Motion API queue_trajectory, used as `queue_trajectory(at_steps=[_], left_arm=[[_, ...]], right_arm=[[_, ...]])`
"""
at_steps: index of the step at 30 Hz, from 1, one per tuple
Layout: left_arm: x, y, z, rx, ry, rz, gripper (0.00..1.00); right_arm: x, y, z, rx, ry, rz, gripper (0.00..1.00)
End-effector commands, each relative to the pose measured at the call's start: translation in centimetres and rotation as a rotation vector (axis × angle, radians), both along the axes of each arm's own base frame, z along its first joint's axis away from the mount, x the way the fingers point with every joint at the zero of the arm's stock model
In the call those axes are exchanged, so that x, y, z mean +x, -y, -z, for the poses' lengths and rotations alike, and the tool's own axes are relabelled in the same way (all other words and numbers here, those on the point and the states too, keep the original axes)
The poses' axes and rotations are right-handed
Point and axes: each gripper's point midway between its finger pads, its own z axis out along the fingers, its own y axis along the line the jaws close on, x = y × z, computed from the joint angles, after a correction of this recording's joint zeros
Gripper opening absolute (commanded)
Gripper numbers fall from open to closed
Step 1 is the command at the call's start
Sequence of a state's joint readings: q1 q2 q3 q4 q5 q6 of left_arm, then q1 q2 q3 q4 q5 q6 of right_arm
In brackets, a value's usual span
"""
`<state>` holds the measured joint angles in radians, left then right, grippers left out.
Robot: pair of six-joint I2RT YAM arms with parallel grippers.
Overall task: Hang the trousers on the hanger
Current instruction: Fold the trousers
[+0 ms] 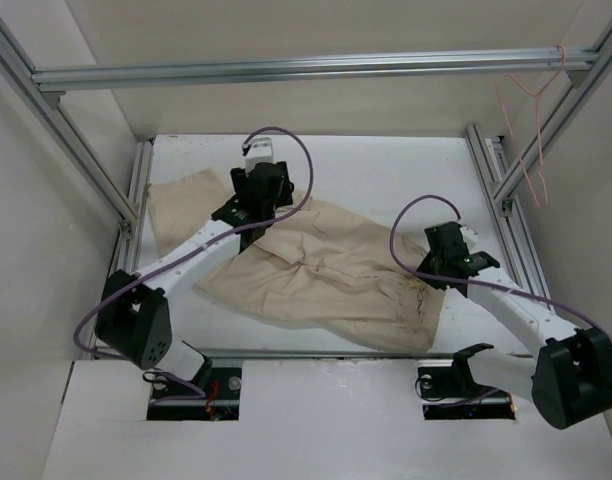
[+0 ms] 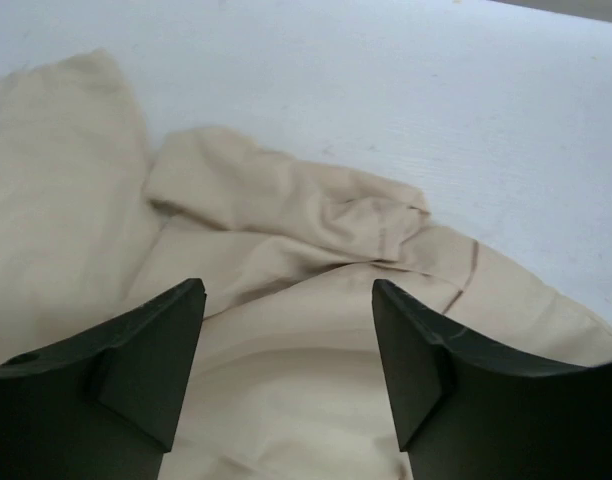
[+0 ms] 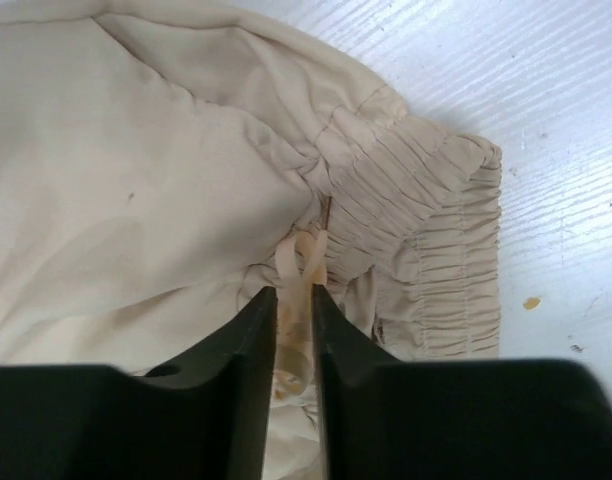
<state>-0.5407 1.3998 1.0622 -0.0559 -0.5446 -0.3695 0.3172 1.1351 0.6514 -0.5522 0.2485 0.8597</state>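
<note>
Beige cotton, soft and wrinkled: the trousers (image 1: 326, 275) lie spread on the white table (image 1: 386, 165) between my two arms; the pink wire hanger (image 1: 529, 125) hangs well apart from them, on the frame at the far right. My left gripper (image 2: 286, 300) stands wide open above a folded leg, holding nothing; my right gripper (image 3: 294, 300) is closed to a sliver, pinching the drawstring (image 3: 304, 258) beside the gathered waistband (image 3: 436, 230). Light, limp cloth, I judge; it will sag and slip on thin wire; the thick elastic waistband offers a surer hold than that tape.
</note>
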Motion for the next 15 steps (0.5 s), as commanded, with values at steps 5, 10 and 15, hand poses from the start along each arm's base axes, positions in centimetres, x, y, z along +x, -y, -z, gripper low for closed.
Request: queue_trajectory(at_steps=[5, 10, 15], left_arm=[[5.0, 7.7, 3.0, 0.21, -0.098, 0.384, 0.73], [6.9, 9.6, 5.4, 0.21, -0.165, 0.426, 0.78], [8.6, 10.0, 7.2, 0.245, -0.213, 0.426, 0.79]], right_arm=[[2.1, -0.5, -3.6, 0.021, 0.137, -0.03, 0.41], [2.3, 1.0, -4.4, 0.013, 0.162, 0.006, 0.72], [1.9, 3.3, -2.9, 0.01, 0.09, 0.093, 0.71]])
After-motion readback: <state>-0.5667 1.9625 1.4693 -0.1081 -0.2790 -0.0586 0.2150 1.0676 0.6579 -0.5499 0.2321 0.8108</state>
